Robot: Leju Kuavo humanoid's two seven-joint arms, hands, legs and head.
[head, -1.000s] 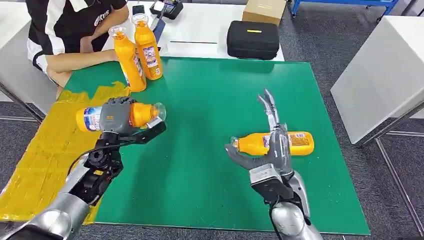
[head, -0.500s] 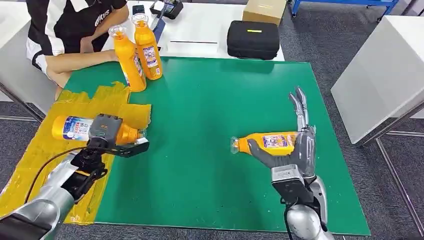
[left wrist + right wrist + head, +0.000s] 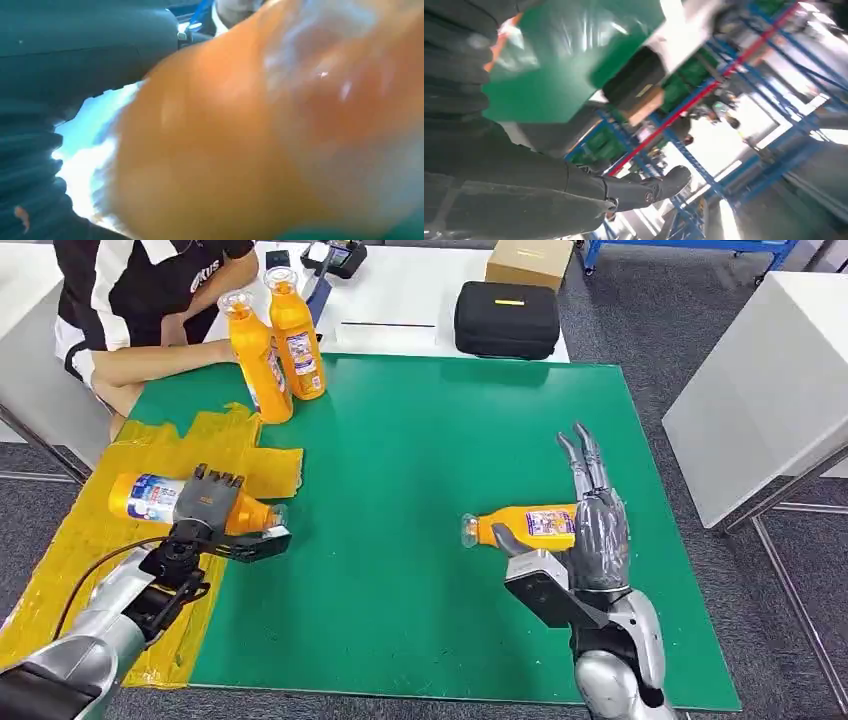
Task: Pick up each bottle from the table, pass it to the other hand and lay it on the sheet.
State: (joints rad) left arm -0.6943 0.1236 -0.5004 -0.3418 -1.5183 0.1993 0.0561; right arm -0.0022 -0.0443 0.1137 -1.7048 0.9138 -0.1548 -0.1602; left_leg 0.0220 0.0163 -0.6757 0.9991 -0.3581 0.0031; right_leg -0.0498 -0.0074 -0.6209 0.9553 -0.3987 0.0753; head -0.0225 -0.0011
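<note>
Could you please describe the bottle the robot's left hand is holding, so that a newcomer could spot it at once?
Start at the green mat and go to the crumpled yellow sheet along its left side. There the left hand grips an orange bottle lying sideways over the sheet. Unlike the two upright bottles at the mat's far corner and the lying bottle by the right hand, it is the one over yellow.

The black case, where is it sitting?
In the head view, the black case lies on the white table beyond the green mat, beside a cardboard box.
</note>
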